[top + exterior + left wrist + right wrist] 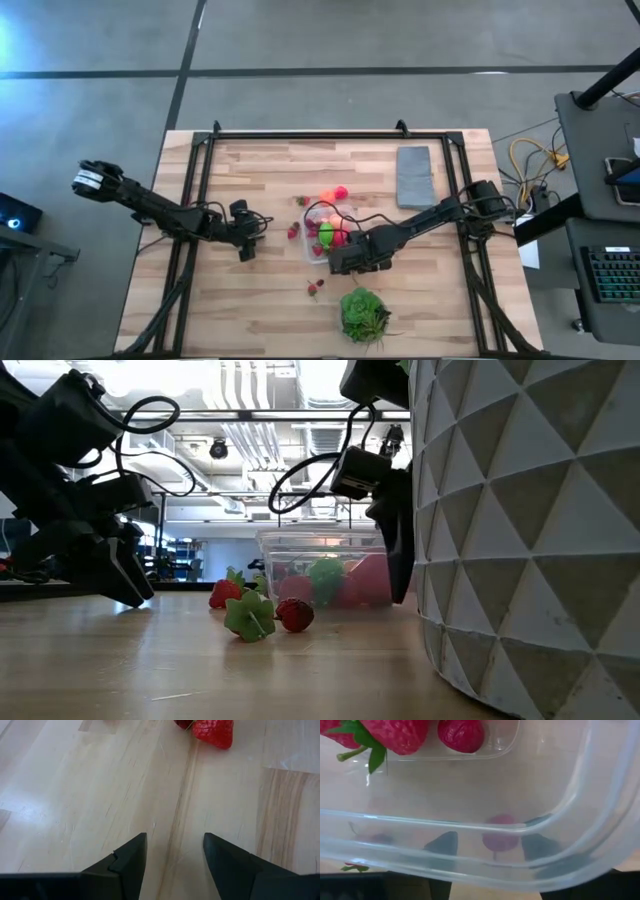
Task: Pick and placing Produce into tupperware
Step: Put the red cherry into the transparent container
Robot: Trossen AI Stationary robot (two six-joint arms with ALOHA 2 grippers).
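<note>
Right claw (345, 262) of mine sits low at the near rim of the tupperware (322, 238), fingers (442, 846) spread and showing blurred through the clear plastic wall, with a small red piece (498, 835) between them; whether they pinch it I cannot tell. Largest thing on my wooden table (260, 310) is the leafy green plant (362, 314) in its white faceted pot (530, 540) by the near edge, then the flat grey slab (415, 177) toward the far right. Next comes the tupperware, mid-table, holding lime-green and pink pieces (327, 236) and strawberries (395, 734). My left claw (246, 244) hovers just above the boards to the left of it, fingers (125, 860) released and apart with nothing between, a strawberry (214, 732) lying ahead of them. Smallest are the loose Produce: orange and pink pieces (334, 193) just beyond the container, berries (294, 231) at its left, and a green-leafed berry (315, 288) nearer the front
</note>
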